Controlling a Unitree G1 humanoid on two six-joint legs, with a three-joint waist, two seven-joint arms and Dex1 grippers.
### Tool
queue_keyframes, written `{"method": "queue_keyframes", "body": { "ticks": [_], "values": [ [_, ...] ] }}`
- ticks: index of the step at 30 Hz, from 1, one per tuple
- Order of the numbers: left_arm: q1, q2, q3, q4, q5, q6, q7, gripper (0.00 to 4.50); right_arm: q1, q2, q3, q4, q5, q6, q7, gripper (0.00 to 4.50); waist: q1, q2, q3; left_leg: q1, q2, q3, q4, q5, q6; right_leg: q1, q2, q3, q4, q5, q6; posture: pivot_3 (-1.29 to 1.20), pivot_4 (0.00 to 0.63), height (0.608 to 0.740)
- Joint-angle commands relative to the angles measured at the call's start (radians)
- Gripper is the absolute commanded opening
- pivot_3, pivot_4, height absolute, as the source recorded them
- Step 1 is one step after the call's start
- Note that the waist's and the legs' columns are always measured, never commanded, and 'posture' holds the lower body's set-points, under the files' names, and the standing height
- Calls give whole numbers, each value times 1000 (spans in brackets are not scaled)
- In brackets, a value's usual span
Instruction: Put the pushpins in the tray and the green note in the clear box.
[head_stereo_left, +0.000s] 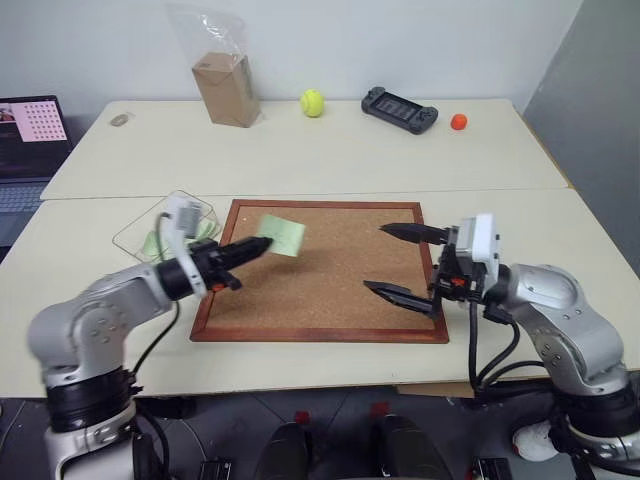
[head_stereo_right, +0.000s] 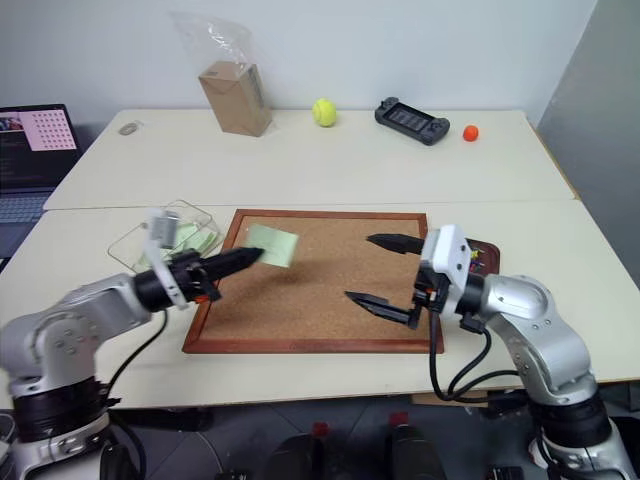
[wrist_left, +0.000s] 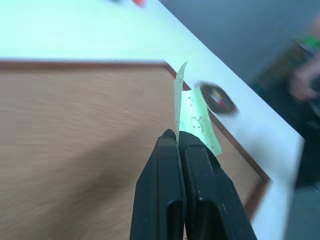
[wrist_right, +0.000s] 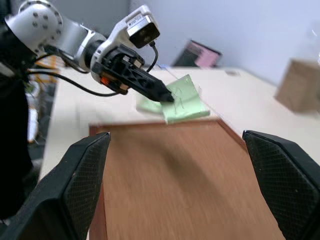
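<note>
Back of table: you have a cardboard box in a clear bag (head_stereo_left: 226, 82), a yellow-green ball (head_stereo_left: 312, 102), a black handheld controller (head_stereo_left: 399, 108) and a small orange ball (head_stereo_left: 458, 122), all well apart from the work area.
Far left: a laptop (head_stereo_left: 30, 135) sits at the table (head_stereo_left: 300, 160) edge.
Corkboard (head_stereo_left: 330, 290): wood-framed, lies flat between your two arms; its cork face is bare under the claws.
Left claw (head_stereo_left: 262, 246): fingers pressed together, pinching the green note (head_stereo_left: 283, 235) by one corner; the note hangs in the air over the corkboard's left part, just beside the clear box.
Right claw (head_stereo_left: 400, 262): spread wide, holding nothing, level above the right side of the corkboard and pointing toward the left claw.
Clear box (head_stereo_left: 150, 232): on the table touching or just beside the corkboard's left frame; pale green paper already lies inside.
Tray (head_stereo_right: 481, 252): dark reddish dish, right of the corkboard, mostly hidden behind your right wrist; small coloured specks show inside, too small to tell.
</note>
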Motion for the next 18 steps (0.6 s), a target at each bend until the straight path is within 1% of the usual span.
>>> {"method": "queue_keyframes", "body": {
  "ticks": [1, 2, 3, 4, 6, 8, 11, 15, 18],
  "values": [
    [53, 18, 196, -105, 22, -58, 156, 27, -76, 69, 45, 67, -13, -40, 10, 4500, 1, 0, 0, 0, 0, 0, 0, 0, 0, 0, 0, 0, 0, 0, 0, 0, 150, 740],
    [76, 10, 268, -116, 50, -90, 212, 27, -90, 86, 58, 90, -18, -56, 25, 4500, 4, 0, 0, 0, 0, 0, 0, 0, 0, 0, 0, 0, 0, 0, 0, 0, 150, 740],
    [91, 5, 312, -121, 65, -112, 250, 27, -98, 97, 65, 105, -22, -68, 37, 4500, 6, 0, 0, 0, -1, 0, 0, 0, 0, 0, 0, -1, 0, 0, 0, 0, 150, 740],
    [126, -4, 352, -124, 113, -160, 291, 27, -105, 103, 73, 119, -21, -77, 57, 4500, 6, -1, 0, 0, -1, -1, 0, 0, -1, 0, -1, -1, 0, 0, -1, 0, 150, 740],
    [174, -17, 381, -123, 157, -216, 335, 27, -114, 110, 82, 137, -19, -88, 84, 4500, 5, -1, 0, 0, -1, 0, 0, 0, -1, 0, -1, -1, -1, 0, -1, 0, 150, 740],
    [210, -51, 357, -120, 172, -256, 355, 27, -123, 115, 90, 155, -20, -104, 111, 4500, 7, -1, -1, 0, -1, 0, 0, 0, -1, 0, -2, -1, -1, 0, -1, 0, 150, 740],
    [196, -107, 303, -57, 197, -331, 391, 27, -134, 124, 97, 180, -21, -119, 136, 4500, 16, -2, -1, 0, -3, 0, 0, 0, -1, 0, -3, -1, -1, 1, -1, 0, 150, 740],
    [151, -112, 168, 117, 258, -449, 345, 27, -142, 135, 110, 198, -35, -138, 151, 4500, 18, -3, -2, 0, -2, -3, 0, 1, -2, 1, -2, -6, -1, 3, -4, 0, 150, 740],
    [94, -95, 123, 219, 264, -499, 320, 27, -133, 128, 109, 201, -51, -148, 150, 4500, 11, -4, -2, 0, 0, -4, 0, 1, -2, 1, 0, -8, -1, 4, -6, 0, 150, 740]
  ]
}}
